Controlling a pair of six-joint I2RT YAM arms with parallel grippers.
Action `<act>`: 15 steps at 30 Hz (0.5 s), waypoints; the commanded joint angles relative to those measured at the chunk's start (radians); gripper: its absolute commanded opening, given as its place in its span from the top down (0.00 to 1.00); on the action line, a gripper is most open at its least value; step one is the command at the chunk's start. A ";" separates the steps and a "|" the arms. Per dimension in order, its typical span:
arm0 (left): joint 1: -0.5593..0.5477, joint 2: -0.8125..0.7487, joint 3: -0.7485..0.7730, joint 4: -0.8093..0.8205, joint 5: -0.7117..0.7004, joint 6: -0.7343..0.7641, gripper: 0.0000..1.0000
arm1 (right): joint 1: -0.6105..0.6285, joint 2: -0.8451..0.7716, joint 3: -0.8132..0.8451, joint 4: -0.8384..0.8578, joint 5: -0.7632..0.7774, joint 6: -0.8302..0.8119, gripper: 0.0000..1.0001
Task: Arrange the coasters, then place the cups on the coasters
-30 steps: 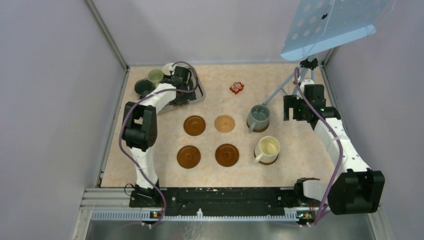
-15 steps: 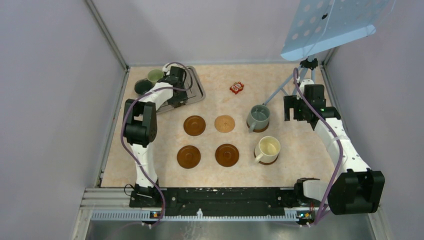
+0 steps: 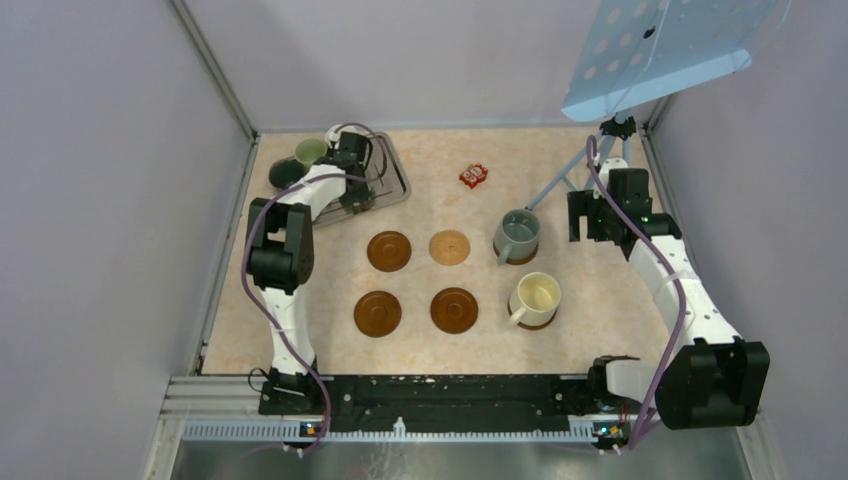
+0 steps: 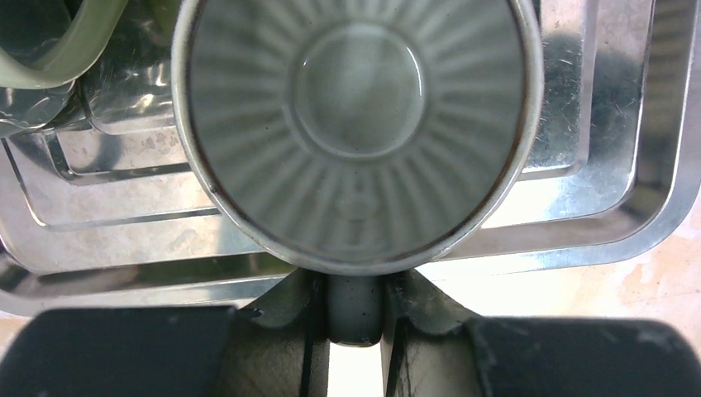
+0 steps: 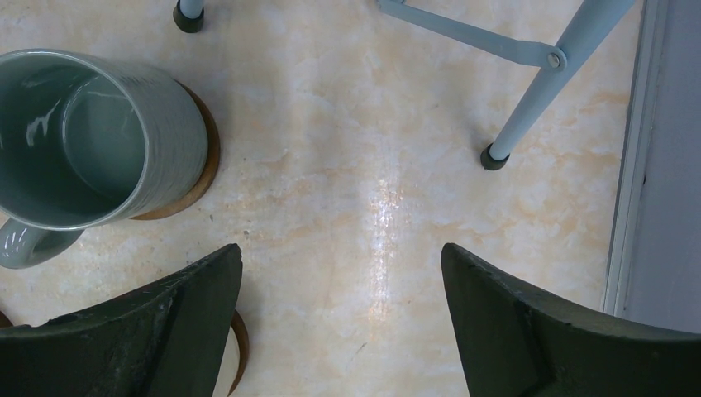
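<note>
- the coasters (image 3: 388, 250) are already laid out in a two-by-three grid on the surface (image 3: 600, 330), so the arranging looks done.
- two cups are placed: the grey-blue cup (image 3: 517, 236) and the cream cup (image 3: 536, 298) each sit on a coaster in the right-hand column. the other four coasters are bare.
- the left pincer (image 4: 354, 291) is in the metal tray (image 4: 620, 165) at the far left, clamped on the handle of the ribbed grey cup (image 4: 355, 124). the cup is not yet lifted out.
- a pale green cup (image 3: 310, 152) and a dark cup (image 3: 285, 175) wait in the tray. any other cup is hidden behind the arm.
- the right pincer (image 5: 339, 322) hangs with fingers apart, holding nothing, just beside the grey-blue cup.
- judged so: about a third of the cups are placed and four are left.
</note>
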 commanded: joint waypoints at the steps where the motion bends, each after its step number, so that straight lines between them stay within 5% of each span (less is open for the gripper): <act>1: 0.005 -0.079 -0.020 0.045 0.017 0.040 0.87 | -0.010 -0.004 0.057 0.018 0.011 -0.002 0.11; 4: 0.004 -0.129 -0.078 0.086 0.029 0.070 1.00 | -0.009 -0.010 0.053 0.018 0.007 0.001 0.11; 15: 0.002 -0.313 -0.215 0.239 0.152 0.213 1.00 | -0.010 -0.043 0.025 0.024 -0.019 0.007 0.11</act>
